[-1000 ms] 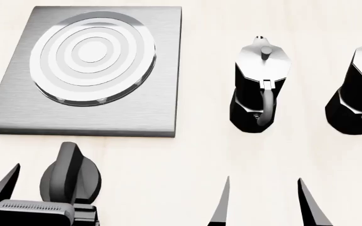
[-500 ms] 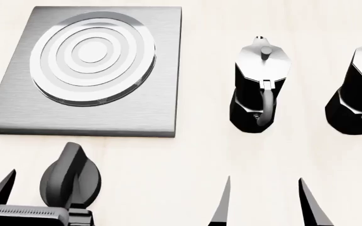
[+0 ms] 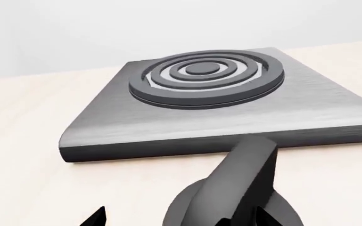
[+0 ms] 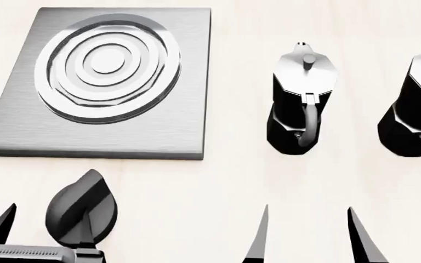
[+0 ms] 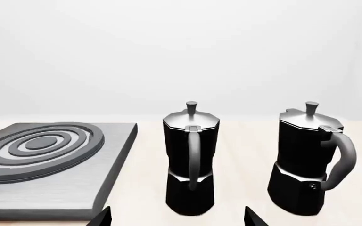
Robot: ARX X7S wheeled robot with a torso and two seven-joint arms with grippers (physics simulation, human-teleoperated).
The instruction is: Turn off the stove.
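Item: flat square brushed grey metal stove (image 4: 108,82) with a ringed round burner, lying at the table's far left.

Item: small black round knob (image 4: 83,211) with a raised bar, sitting just in front of the stove, bar tilting rightward.

Item: left gripper (image 4: 39,238), fingers spread, straddling the knob (presumably for twisting it; contact unclear).

Item: right gripper (image 4: 309,235), fingers spread, idling apart.

Item: two black-and-silver moka pots (image 4: 302,104), standing rightward, uninvolved.
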